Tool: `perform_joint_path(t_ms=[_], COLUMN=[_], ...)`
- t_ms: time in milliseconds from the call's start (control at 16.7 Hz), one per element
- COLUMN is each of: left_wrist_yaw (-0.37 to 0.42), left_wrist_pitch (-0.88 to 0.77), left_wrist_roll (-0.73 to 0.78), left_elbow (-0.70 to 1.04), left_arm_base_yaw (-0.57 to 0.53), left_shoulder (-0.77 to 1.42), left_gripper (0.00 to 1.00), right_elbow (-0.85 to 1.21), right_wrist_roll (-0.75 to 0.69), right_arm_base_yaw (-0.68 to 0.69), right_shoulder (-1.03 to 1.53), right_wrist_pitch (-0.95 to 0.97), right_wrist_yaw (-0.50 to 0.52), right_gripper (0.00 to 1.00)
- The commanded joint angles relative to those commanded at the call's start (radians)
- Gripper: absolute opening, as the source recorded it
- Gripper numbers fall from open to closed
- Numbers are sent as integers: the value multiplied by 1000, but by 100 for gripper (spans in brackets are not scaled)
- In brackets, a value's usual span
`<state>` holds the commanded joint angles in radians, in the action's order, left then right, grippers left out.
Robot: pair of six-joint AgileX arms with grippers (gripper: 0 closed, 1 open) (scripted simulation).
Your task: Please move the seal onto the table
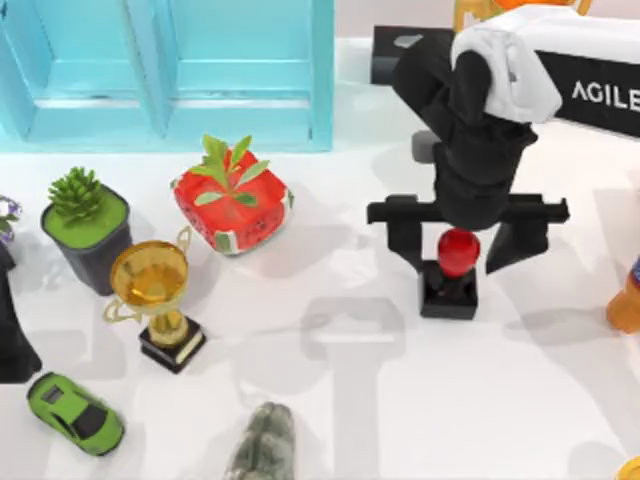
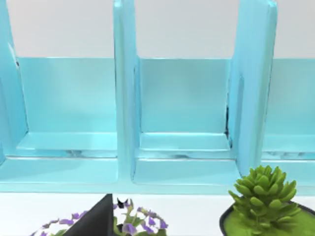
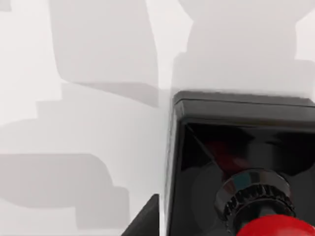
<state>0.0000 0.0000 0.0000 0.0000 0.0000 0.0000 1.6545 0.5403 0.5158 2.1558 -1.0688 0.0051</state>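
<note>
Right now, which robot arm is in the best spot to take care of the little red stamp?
The right arm. Its right gripper is directly over the seal, fingers spread either side of the red knob, base sitting on the table. The left arm sits at the far left edge, facing the blue cabinet.

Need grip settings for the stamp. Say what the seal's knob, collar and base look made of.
The seal: the knob looks like glossy red plastic or lacquer, smooth with a soft highlight. The collar looks like polished dark metal, ribbed and shiny, though it could be plastic. The base is glossy black, mirroring the red knob, so likely hard plastic or lacquered wood.
</note>
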Motion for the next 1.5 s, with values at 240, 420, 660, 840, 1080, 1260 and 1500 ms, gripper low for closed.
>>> perform_joint_path(t_ms=[240, 420, 660, 840, 1080, 1260, 1500], left_wrist_yaw=[0, 0, 0, 0, 0, 0, 0], left_wrist_pitch=[0, 0, 0, 0, 0, 0, 0], left_wrist_roll=[0, 0, 0, 0, 0, 0, 0], left_elbow=[0, 0, 0, 0, 0, 0, 0], left_arm_base_yaw=[0, 0, 0, 0, 0, 0, 0], left_shoulder=[0, 0, 0, 0, 0, 0, 0], left_gripper=[100, 100, 100, 100, 100, 100, 100], right_elbow=[0, 0, 16, 117, 387, 566, 661], right_wrist_roll=[0, 0, 1, 2, 0, -1, -5], right_arm_base_yaw=[0, 0, -2, 1, 0, -3, -7], right_shoulder=[0, 0, 4, 19, 36, 42, 36], right_wrist_pitch=[0, 0, -15, -112, -361, -532, -625], right_wrist_yaw=[0, 0, 0, 1, -2, -2, 0], right_gripper=[100, 100, 100, 100, 100, 100, 100])
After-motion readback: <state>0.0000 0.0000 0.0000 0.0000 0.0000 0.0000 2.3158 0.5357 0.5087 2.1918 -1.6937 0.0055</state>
